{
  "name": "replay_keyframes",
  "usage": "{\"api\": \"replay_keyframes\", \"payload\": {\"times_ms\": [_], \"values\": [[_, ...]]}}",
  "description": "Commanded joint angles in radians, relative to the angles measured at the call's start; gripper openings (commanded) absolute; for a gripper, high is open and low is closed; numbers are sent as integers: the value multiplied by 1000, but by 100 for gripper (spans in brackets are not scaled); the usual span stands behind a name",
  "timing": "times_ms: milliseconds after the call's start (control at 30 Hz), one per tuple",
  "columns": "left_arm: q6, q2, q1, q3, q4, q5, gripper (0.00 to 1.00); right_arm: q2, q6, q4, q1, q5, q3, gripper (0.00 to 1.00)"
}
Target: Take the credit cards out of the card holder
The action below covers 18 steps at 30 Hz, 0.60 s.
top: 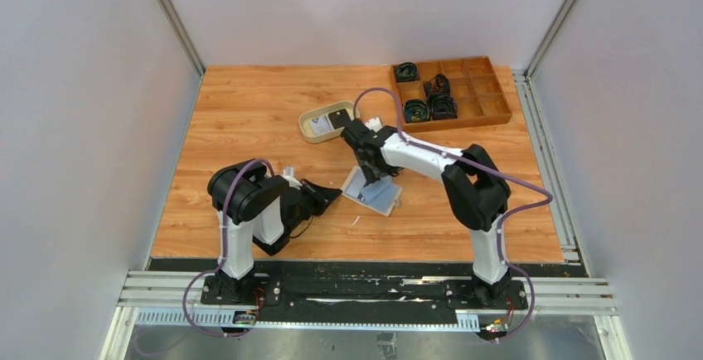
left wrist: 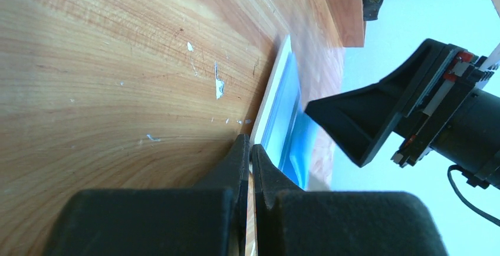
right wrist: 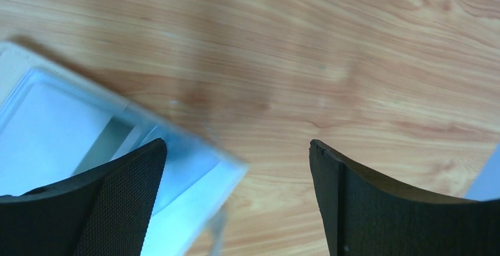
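The small cream-beige bifold card holder (top: 373,192) lies open, pale blue lining up, on the wood-grain table (top: 249,111) between the arms; the left gripper (left wrist: 250,150) is clenched with its tips at the holder's near edge, which we judge is meant to steady it, though we cannot tell whether it pinches that edge; the right gripper (right wrist: 237,145) hangs spread wide and empty, one finger above the lining, positioned for a pick; a thin black credit card (top: 340,118) and a thin white credit card (top: 318,126) lie in the oval beige tray (top: 303,122); we cannot confirm whether cards remain inside.
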State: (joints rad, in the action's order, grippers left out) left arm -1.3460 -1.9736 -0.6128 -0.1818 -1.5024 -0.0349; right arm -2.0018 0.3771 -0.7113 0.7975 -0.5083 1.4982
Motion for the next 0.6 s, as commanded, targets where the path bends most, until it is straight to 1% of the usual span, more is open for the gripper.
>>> {"api": "replay_keyframes", "payload": {"times_ms": [0, 133, 233, 300, 367, 400, 433, 500, 567], "values": [[19, 20, -5, 15, -33, -46, 0, 106, -34, -61, -63, -92, -35, 94], [24, 29, -5, 21, -32, -51, 0, 169, -44, -80, -70, -140, -7, 94], [27, 33, -5, 24, -31, -55, 0, 220, -47, -61, -71, -105, 1, 94], [27, 36, -6, 28, -30, -61, 0, 264, -57, -7, -73, -18, -18, 94], [28, 42, -5, 33, -30, -69, 0, 318, -68, 89, -80, 176, -68, 94], [28, 43, -5, 37, -30, -75, 0, 346, -67, 149, -84, 240, -98, 94], [30, 45, -5, 39, -30, -80, 0, 368, -56, 210, -92, 357, -132, 94], [30, 49, -6, 40, -30, -84, 0, 395, -7, 296, -95, 427, -186, 93], [33, 54, -5, 42, -30, -89, 0, 377, 47, 279, -92, 414, -181, 91]]}}
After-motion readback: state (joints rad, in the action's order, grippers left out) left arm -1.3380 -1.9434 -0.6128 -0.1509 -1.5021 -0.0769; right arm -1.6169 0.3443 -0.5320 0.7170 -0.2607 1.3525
